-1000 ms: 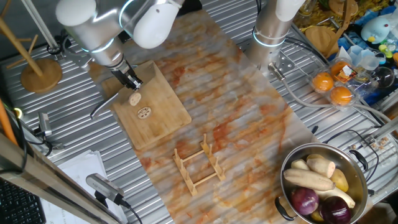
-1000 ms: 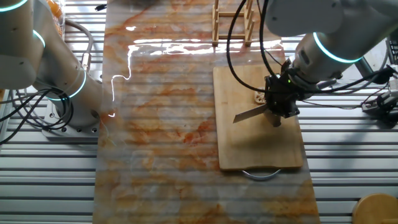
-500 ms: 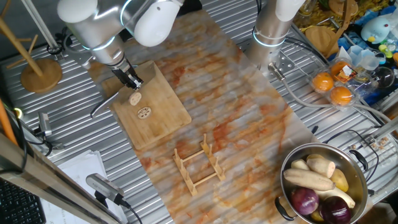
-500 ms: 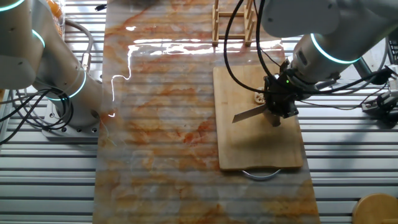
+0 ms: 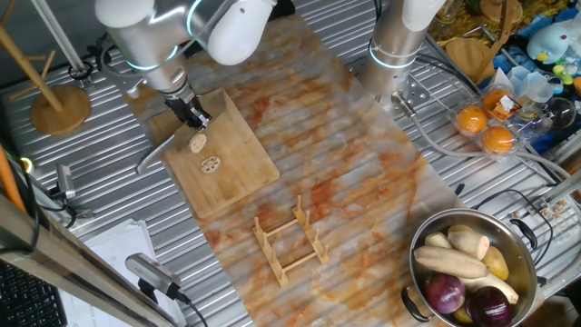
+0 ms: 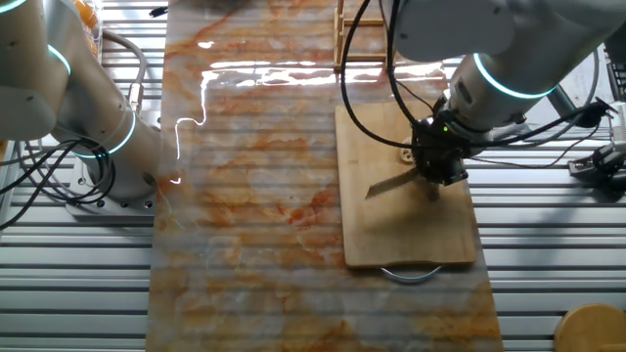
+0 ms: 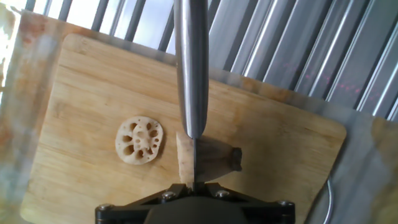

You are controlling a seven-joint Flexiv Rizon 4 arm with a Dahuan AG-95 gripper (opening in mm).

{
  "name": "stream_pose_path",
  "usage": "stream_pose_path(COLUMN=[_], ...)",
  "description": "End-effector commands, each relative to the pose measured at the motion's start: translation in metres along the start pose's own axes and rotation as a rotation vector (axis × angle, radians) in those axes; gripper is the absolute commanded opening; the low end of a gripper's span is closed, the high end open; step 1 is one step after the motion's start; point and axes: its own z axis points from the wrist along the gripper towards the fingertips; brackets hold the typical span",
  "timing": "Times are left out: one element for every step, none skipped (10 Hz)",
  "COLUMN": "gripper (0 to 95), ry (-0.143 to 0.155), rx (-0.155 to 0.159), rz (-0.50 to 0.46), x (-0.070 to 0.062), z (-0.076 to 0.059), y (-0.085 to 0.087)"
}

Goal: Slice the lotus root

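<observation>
— How does your arm stand at this moment?

— My arm (image 5: 172, 36) reaches over the far corner of the bamboo cutting board (image 5: 227, 168), and the wrist bends down, so my gripper (image 5: 191, 116) points at the wood. In the other fixed view the gripper (image 6: 437, 161) hangs over the middle of the board (image 6: 406, 230), with black cables in loops above it.

— What does the gripper hold?

— It is closed on the blade of a knife (image 7: 190, 68), near the handle. In the hand view the steel handle runs straight away from my fingers, and the blade's edge is pressed into the lotus root (image 7: 205, 159). From the side, the blade (image 6: 391, 181) sticks out over the board, tilted a little.

— Where is the lotus root, and how does it look?

— It lies on the board directly under the gripper. It is a short tan-brown chunk, with a pale cut face on one side of the blade and a darker stubby end on the other. One round slice (image 7: 140, 140) lies flat just beside it, apart from the blade; it is beige with a ring of dark holes. In the fixed view I see the chunk (image 5: 197, 143) near the fingers and the slice (image 5: 211, 164) a bit lower on the board.

— Any writing or labels?

— I cannot read any on the knife, the board or the gripper.
</observation>
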Motion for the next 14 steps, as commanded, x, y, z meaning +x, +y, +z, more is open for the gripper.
stream_pose_path(gripper=[19.0,19.0,0.0,0.0,0.0,0.0,0.0,0.0,0.0,0.0,0.0,0.0,0.0,0.0], ry=[-0.005,-0.007,-0.009,-0.012,-0.022,-0.04,-0.057,-0.075,-0.078,-0.067,-0.048,-0.041,-0.024,0.0], rx=[0.0,0.001,0.002,0.003,0.0,-0.005,-0.008,0.001,0.009,0.013,0.025,0.022,0.02,0.015], rz=[0.001,0.004,0.006,0.009,0.012,0.021,0.021,0.008,0.005,0.004,0.001,0.001,-0.003,-0.004], x=[-0.003,-0.003,-0.003,-0.003,-0.003,0.002,0.008,0.015,0.017,0.018,0.017,0.016,0.017,0.018], z=[0.002,0.002,0.001,0.001,0.0,0.0,0.003,0.009,0.013,0.013,0.015,0.018,0.019,0.019], y=[-0.001,-0.001,-0.001,-0.001,-0.001,0.001,0.002,0.002,0.002,0.002,0.001,0.0,-0.001,-0.003])
